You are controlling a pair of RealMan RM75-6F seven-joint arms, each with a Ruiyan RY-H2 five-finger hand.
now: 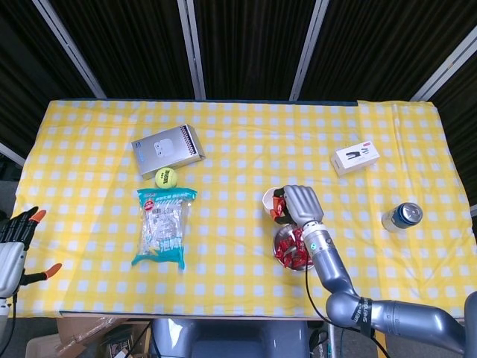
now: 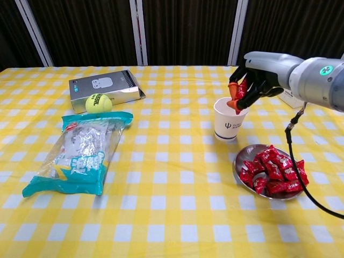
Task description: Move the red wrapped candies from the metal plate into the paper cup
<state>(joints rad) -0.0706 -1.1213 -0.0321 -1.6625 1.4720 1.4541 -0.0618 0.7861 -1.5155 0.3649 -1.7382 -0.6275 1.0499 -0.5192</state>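
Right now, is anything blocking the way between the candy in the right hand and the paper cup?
Nothing visible. The right hand holds a red candy just above the paper cup, whose open mouth is uncovered.

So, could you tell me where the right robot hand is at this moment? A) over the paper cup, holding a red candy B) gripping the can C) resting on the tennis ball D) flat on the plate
A: the right robot hand is above the cup with a red candy pinched in its fingers, clear of the plate.
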